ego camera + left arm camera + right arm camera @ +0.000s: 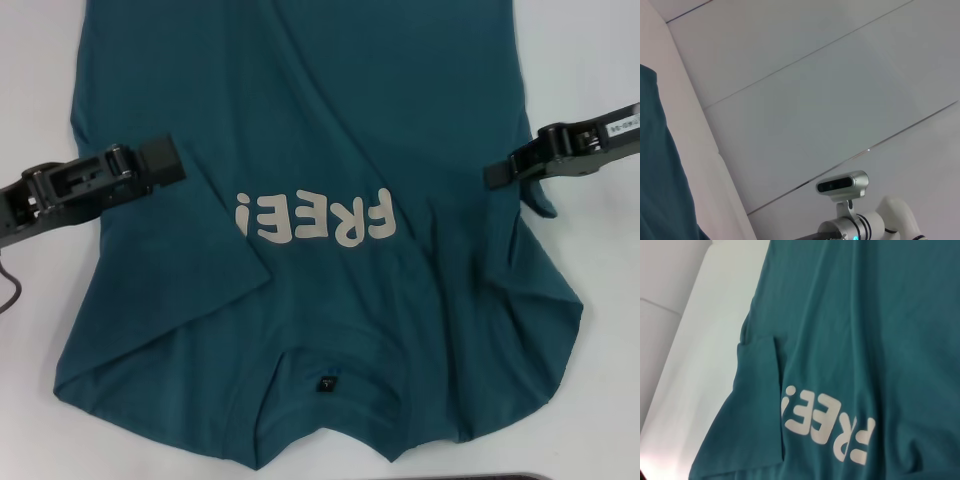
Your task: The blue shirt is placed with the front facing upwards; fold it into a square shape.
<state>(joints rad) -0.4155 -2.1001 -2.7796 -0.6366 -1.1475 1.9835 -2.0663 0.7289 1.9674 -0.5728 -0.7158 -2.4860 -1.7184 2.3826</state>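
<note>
Blue shirt lay front up on the white worktop, collar and neck label nearest the robot, "FREE!" lettering across the chest. Only the left sleeve looked already folded in over the body; hem end ran out of the head view. Fabric was wrinkled around the chest and right side.

Left gripper sat at the shirt's left edge, level with the lettering, tip over the folded sleeve. Right gripper was at the right edge, opposite it. The left one was open; the right one was clenched on cloth.

Risks, as I judged them:
- Uneven grab: if one side caught two layers and the other one, the fold would skew and not come out square.
- Folded sleeve could slide back out when the edges lift, since nothing pins it.
- Existing wrinkles could get locked into the fold.

View differences: right wrist view showed the left sleeve's folded edge and the lettering close up, sharper than the head view. Left wrist view mostly showed wall and part of the robot's body, with just a sliver of shirt. Only the head view showed both grippers together.
</note>
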